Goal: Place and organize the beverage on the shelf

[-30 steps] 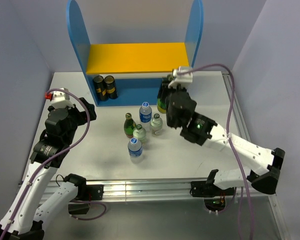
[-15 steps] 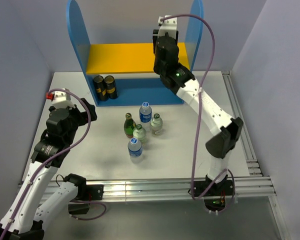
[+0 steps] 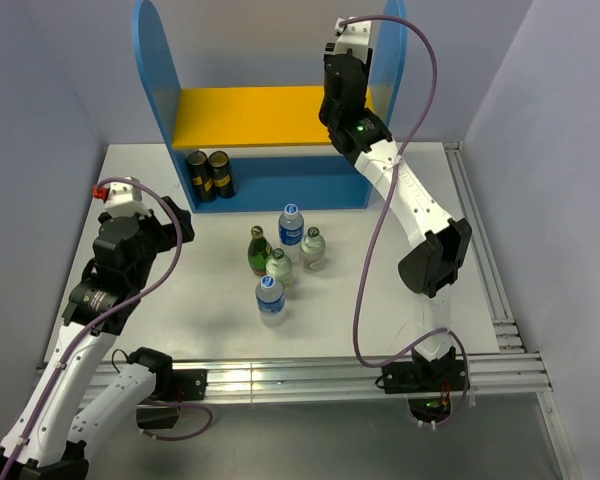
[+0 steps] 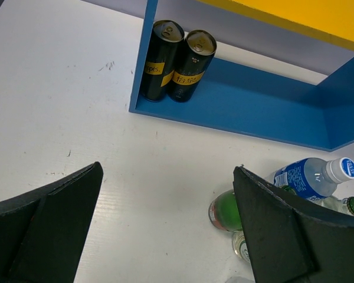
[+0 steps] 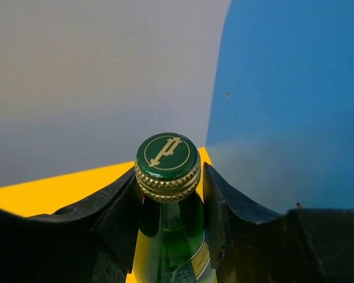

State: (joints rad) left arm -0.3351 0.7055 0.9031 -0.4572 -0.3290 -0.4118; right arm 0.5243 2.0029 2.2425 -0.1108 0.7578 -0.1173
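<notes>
My right gripper (image 5: 169, 172) is shut on the neck of a green bottle (image 5: 167, 154) with a gold-marked cap and a yellow label. It holds the bottle upright over the right end of the shelf's yellow upper board (image 3: 260, 115), close to the blue right side panel (image 5: 295, 88). Whether the base touches the board is hidden. In the top view the right gripper (image 3: 340, 85) covers this bottle. Several beverage bottles stand grouped on the table: a green one (image 3: 258, 250), a blue-labelled one (image 3: 291, 225) and a short clear one (image 3: 313, 247) among them. My left gripper (image 4: 167, 171) is open and empty, left of the group.
Two black-and-gold cans (image 3: 209, 173) stand at the left end of the shelf's blue lower level (image 4: 253, 106). In the top view the left gripper (image 3: 170, 222) hangs over the white table (image 3: 200, 300). The right arm's elbow (image 3: 432, 260) rises over the table's right half.
The right arm has carried the green bottle from in front of the shelf back over the upper board, then shifted slightly right toward the side panel. The left arm has not moved.
</notes>
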